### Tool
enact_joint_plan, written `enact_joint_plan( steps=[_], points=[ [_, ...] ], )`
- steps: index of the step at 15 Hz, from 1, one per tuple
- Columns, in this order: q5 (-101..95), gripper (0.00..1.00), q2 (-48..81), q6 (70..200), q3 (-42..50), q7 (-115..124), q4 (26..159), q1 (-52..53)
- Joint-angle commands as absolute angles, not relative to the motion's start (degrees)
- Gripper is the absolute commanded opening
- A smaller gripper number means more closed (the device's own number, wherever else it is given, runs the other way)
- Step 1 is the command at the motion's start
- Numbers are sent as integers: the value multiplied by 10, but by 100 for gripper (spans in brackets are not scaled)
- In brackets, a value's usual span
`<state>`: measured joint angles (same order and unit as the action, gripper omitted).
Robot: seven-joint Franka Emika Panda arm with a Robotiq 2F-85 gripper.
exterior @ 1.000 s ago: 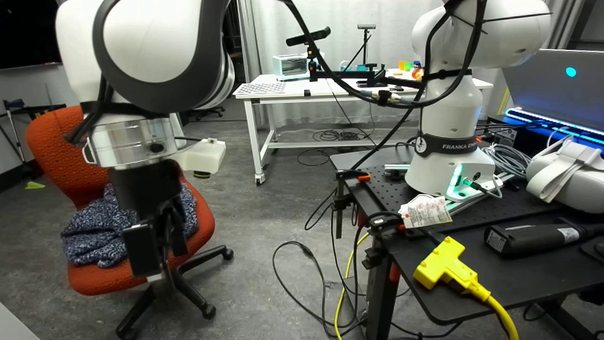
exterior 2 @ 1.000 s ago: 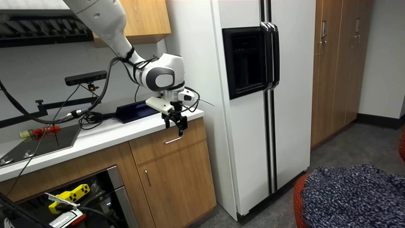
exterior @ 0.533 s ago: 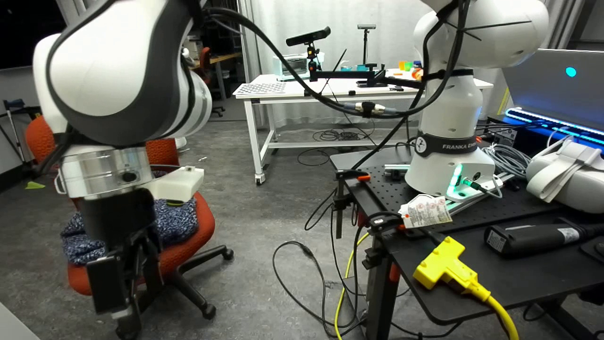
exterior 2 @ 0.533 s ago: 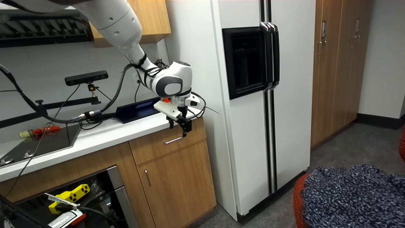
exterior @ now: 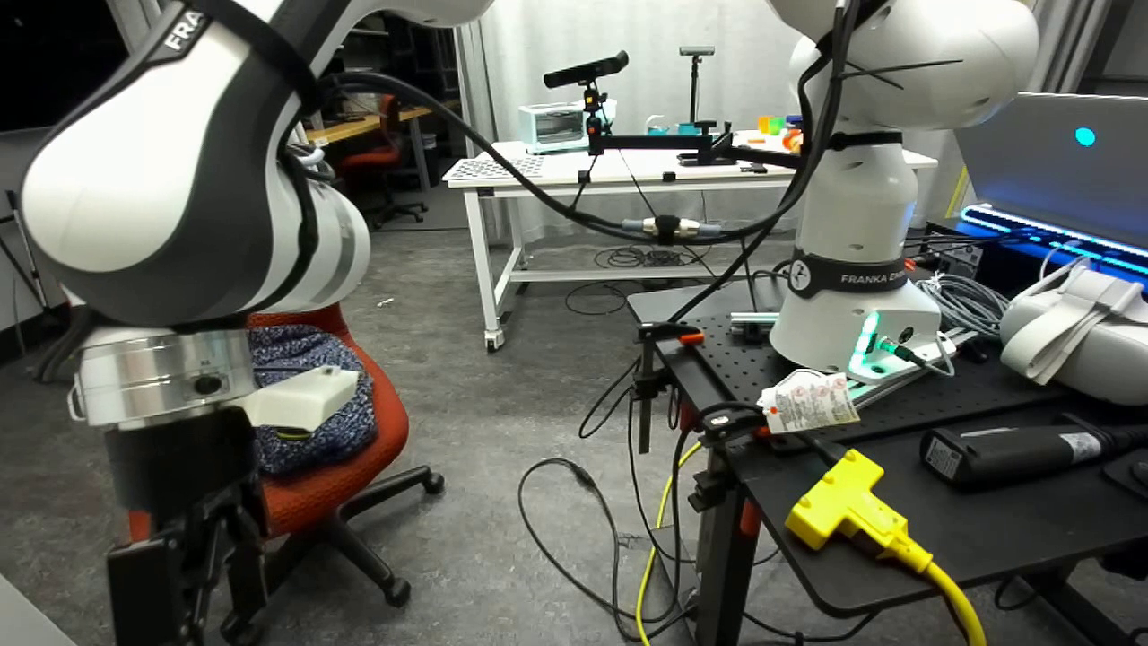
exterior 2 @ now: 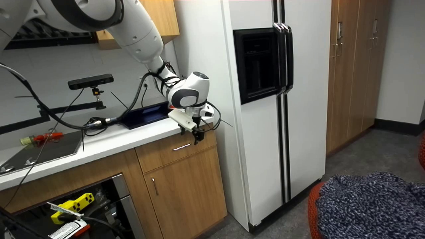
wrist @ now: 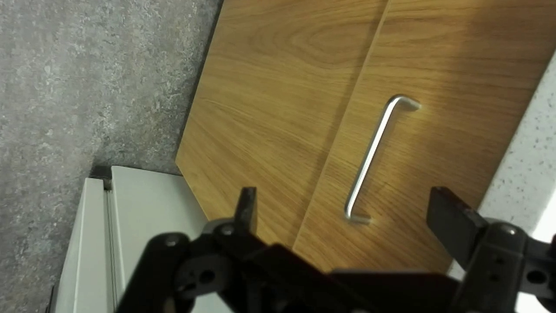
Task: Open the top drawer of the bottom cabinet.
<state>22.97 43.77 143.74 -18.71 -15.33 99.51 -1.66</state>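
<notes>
The top drawer [exterior 2: 159,152] is closed, so only its wooden front shows; its inside is hidden. The front also fills the right part of the wrist view [wrist: 438,143]. A silver bar handle [exterior 2: 181,147] sits on it and shows whole in the wrist view [wrist: 369,158]. My black gripper [exterior 2: 190,136] is open and empty, near the handle's fridge-side end. In the wrist view the fingers [wrist: 343,191] stand wide apart, with the handle's lower end appearing between them, not touched. The gripper also shows at the lower left of an exterior view [exterior: 191,619].
The white countertop [exterior 2: 126,141] edge is just above the drawer. The white fridge [exterior 2: 212,132] stands beside the cabinet. A cabinet door [exterior 2: 187,189] with its own handle is below. An orange chair [exterior: 386,395] with a dark knitted cloth stands behind the arm.
The arm has moved toward the fridge and slightly down, near the handle's end. In the other view it has moved left and lower. The gripper has stayed open; the drawer has not moved.
</notes>
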Motion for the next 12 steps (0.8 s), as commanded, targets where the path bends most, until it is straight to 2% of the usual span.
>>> enact_joint_plan(
  steps=[1,12],
  points=[
    [229,100,439,1436,-187,-152,992,-16],
    [235,100,518,1426,-207,-167,950,-22]
  ],
)
